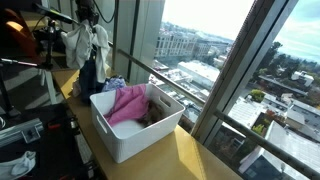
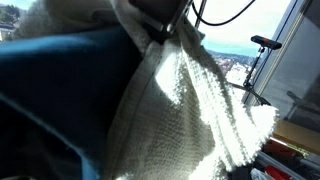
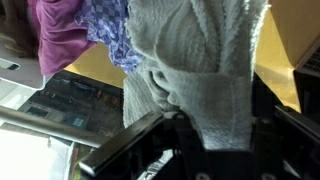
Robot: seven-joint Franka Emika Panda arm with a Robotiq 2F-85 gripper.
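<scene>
Your gripper [image 3: 215, 125] is clamped down on a fold of the white towel [image 3: 200, 50]. The wrist view shows the jaws pinching the bunched fabric, with the rest draped away from them. In an exterior view the white towel [image 1: 85, 42] hangs in the air at far left, above and beside the white bin [image 1: 130, 140], with a dark blue cloth [image 1: 88, 75] dangling just under it. You can't tell whether that one is caught in the pinch too or only snagged. Another exterior view is almost blocked by towel [image 2: 190, 100] and blue cloth [image 2: 60, 90]. A pink cloth [image 1: 125, 103] lies inside the bin, and a purple patterned cloth [image 3: 110, 30] sits beside it near the bin's far corner. The step reads as the carry, cloth lifted off the pile and not put down. The next move is to lower the cloth and let go. The bin stands on a sunlit wooden counter [image 1: 200, 155] along a big window [image 1: 230, 50] with city rooftops outside, and gear is cluttered at left.
</scene>
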